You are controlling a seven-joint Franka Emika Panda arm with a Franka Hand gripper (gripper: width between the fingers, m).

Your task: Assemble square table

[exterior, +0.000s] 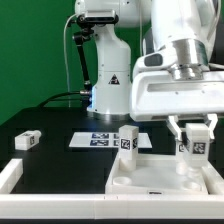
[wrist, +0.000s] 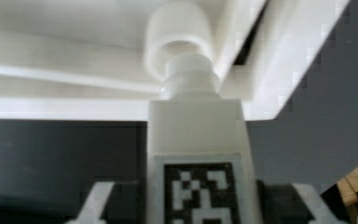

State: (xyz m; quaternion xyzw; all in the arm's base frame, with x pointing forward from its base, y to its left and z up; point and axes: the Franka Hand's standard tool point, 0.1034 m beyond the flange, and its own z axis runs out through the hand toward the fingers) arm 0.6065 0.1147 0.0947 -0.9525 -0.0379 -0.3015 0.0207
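The white square tabletop (exterior: 150, 178) lies at the front, recess up. One white leg (exterior: 128, 142) stands upright on its corner toward the exterior view's left. My gripper (exterior: 192, 136) is shut on a second tagged leg (exterior: 191, 146), held upright at the tabletop's corner toward the exterior view's right. In the wrist view this leg (wrist: 201, 140) fills the middle between the fingers (wrist: 101, 204), its threaded peg (wrist: 188, 66) pointing at the tabletop (wrist: 69, 75). A third leg (exterior: 27, 140) lies loose on the black table at the exterior view's left. A fourth leg stands upright just behind the held one.
The marker board (exterior: 100, 140) lies flat behind the tabletop. A long white bar (exterior: 10, 176) edges the workspace at the exterior view's left. The robot's base (exterior: 108, 85) stands at the back, before a green backdrop.
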